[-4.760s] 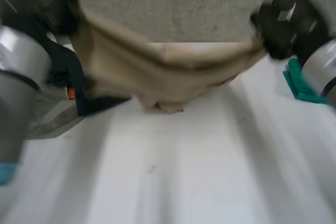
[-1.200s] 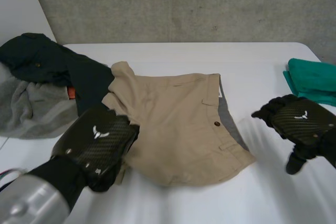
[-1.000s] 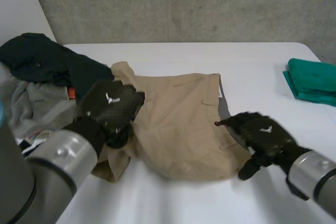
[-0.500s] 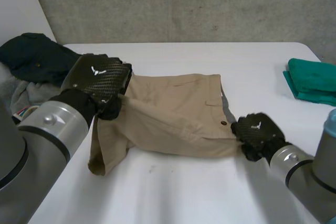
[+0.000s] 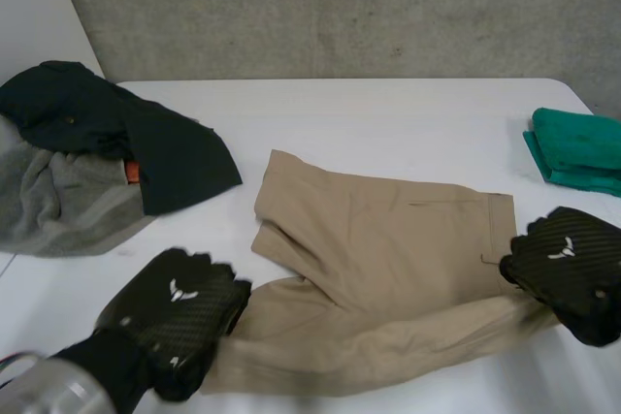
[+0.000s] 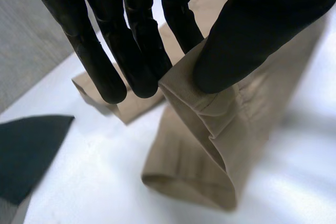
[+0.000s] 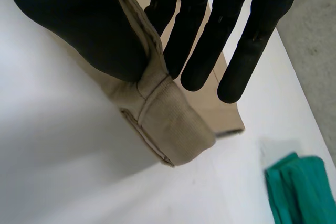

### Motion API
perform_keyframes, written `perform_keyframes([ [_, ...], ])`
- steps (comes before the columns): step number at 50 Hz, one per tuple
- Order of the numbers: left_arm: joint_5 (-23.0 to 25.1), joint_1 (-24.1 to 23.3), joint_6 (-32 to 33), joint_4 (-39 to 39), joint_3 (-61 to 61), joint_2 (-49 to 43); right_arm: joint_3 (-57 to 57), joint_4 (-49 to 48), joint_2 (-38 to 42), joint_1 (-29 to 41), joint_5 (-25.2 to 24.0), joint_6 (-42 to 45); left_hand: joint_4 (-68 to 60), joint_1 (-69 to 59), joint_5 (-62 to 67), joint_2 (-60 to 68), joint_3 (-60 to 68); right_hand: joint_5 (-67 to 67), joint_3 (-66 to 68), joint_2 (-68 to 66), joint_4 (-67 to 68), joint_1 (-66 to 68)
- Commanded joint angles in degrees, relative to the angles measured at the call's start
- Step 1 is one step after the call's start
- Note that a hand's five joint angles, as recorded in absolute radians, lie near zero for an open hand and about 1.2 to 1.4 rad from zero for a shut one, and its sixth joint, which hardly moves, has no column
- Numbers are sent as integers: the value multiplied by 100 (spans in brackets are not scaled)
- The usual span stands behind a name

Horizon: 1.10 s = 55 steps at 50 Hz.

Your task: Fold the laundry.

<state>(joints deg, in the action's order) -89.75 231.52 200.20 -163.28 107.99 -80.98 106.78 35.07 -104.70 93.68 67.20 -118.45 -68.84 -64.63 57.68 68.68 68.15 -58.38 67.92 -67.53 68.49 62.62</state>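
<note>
change: the shorts [image 5: 388, 269] are pulled nearer and rightward than half a second ago, now stretched long on the table [image 5: 388, 109].
left hand [image 5: 179, 317]: thumb and fingers are clamped on the left end's fold.
right hand [image 5: 568, 269]: clamped likewise on the right end.
meaning: a crosswise fold is judged still owed.
around: dark garment [image 5: 146, 143] and grey garment [image 5: 58, 206] are heaped far left, green cloth [image 5: 577, 147] far right; nothing is seen in the way.
</note>
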Motion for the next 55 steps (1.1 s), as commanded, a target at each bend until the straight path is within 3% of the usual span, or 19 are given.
perform_keyframes([
  [1, -60, 77, 37, -1555, -803, -1189, -561, -1405, 1591, 176, 46, -827, -1116, -1537, 1232, 1132, 1185, -1162, 1208, -1247, 1151, 1738],
  [10, -60, 411, 537, -2446, -2649, -3036, -2029, -2548, 3006, 704, 978, -1567, -1116, -1537, 1232, 1132, 1185, -1162, 1208, -1247, 1151, 1738],
  [20, -403, 613, 969, -2480, -4968, -5154, -3320, -3427, 4729, 1011, 1470, -1584, -1116, -1537, 1232, 1132, 1185, -1162, 1208, -1247, 1151, 1738],
  [28, -342, 842, 977, -2945, -6209, -5779, -4121, -4210, 5442, 1108, 1594, -1549, -1116, -1537, 1232, 1132, 1185, -1162, 1208, -1247, 1151, 1738],
  [29, -342, 842, 978, -2990, -6298, -5858, -4174, -4210, 5521, 1108, 1594, -1549, -1116, -1537, 1232, 1132, 1185, 181, -135, 96, -192, 395],
  [30, -342, 833, 978, -3017, -6377, -5955, -4227, -4219, 5617, 1117, 1603, -1558, -1116, -1537, 1232, 1132, 1185, 3276, -3229, 3190, -3286, -2699],
  [31, -342, 798, 978, -3052, -6430, -6069, -4297, -4219, 5749, 1117, 1638, -1540, 1113, 693, -998, -1098, -1045, 5838, -5792, 5753, -5849, -5262],
  [32, -350, 781, 978, -3061, -6439, -6114, -4306, -4245, 5802, 1126, 1656, -1532, 5398, 4978, -5283, -5383, -5330, 5838, -5792, 5753, -5849, -5262],
  [33, -368, 772, 986, -3078, -6439, -6166, -4324, -4263, 5829, 1126, 1691, -1531, 5884, 5463, -5768, -5868, -5815, 5838, -5792, 5753, -5849, -5262],
  [34, -368, 754, 986, -3096, -6439, -6193, -4333, -4263, 5838, 1126, 1717, -1531, 4635, 4215, -4520, -4620, -4567, 5838, -5792, 5753, -5849, -5262],
  [36, -377, 737, 1039, -3114, -6439, -6211, -4385, -4289, 5786, 1126, 1884, -1601, 5884, 5463, -5768, -5868, -5815, 5838, -5792, 5753, -5849, -5262],
  [43, -491, 464, 1066, -3087, -6159, -5676, -4167, -4334, 4776, 1082, 2236, -2347, 5884, 5463, -5768, -5868, -5815, 5838, -5792, 5753, -5849, -5262],
  [51, -438, 403, 916, -3035, -4252, -4050, -2779, -2771, 3545, 872, 1656, -3025, 5884, 5463, -5768, -5868, -5815, 5838, -5792, 5753, -5849, -5262],
  [55, -403, 315, 381, -3043, -3198, -3364, -1672, -2513, 3254, 327, 1174, -3149, 5884, 5463, -5768, -5868, -5815, 4823, -4776, 4737, -4833, -4246],
])
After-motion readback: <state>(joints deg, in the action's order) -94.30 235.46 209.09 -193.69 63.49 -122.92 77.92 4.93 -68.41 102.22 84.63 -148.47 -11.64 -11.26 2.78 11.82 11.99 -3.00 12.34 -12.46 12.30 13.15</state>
